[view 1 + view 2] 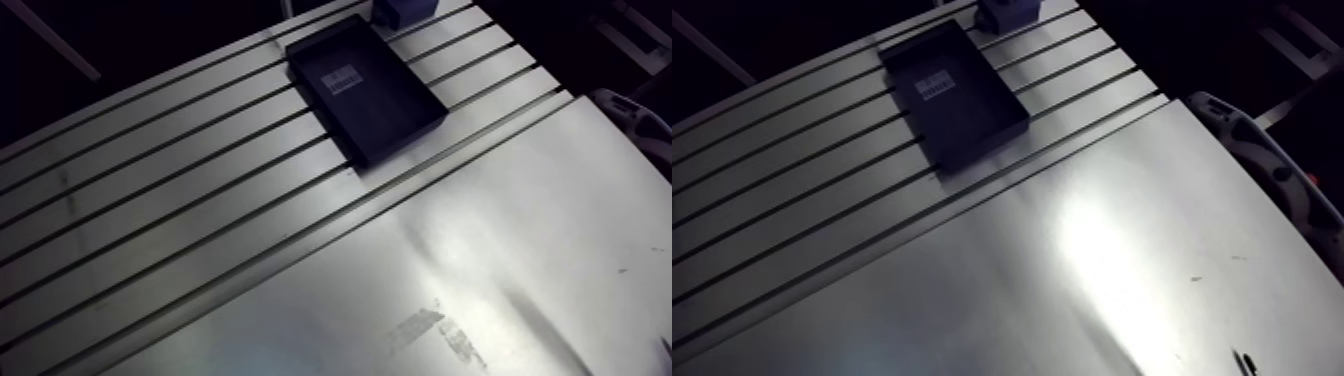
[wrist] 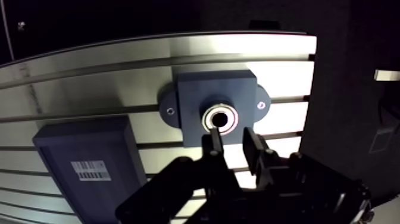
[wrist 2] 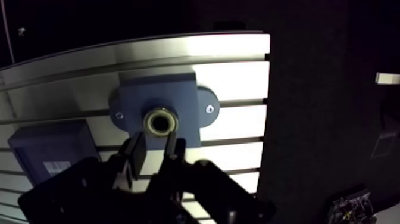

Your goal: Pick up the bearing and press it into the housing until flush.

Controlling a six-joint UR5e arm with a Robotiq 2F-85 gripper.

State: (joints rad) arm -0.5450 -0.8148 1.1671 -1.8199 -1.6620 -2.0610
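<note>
1. Just ahead of the hand, wrist view: dark grey block housing with two screwed side ears, sitting on the slotted aluminium table.
2. Shiny silver ring bearing sits in the housing's round bore; can't tell whether it's flush.
3. Hand: two dark fingers spread apart, nothing between them, tips close to the housing's near edge, not touching the bearing.
4. Flat black rectangular tray with a white barcode label lies beside the housing, to one side of the hand.
5. Arm view: same tray lies angled across the slots; only a corner of the housing shows beyond it.
</note>
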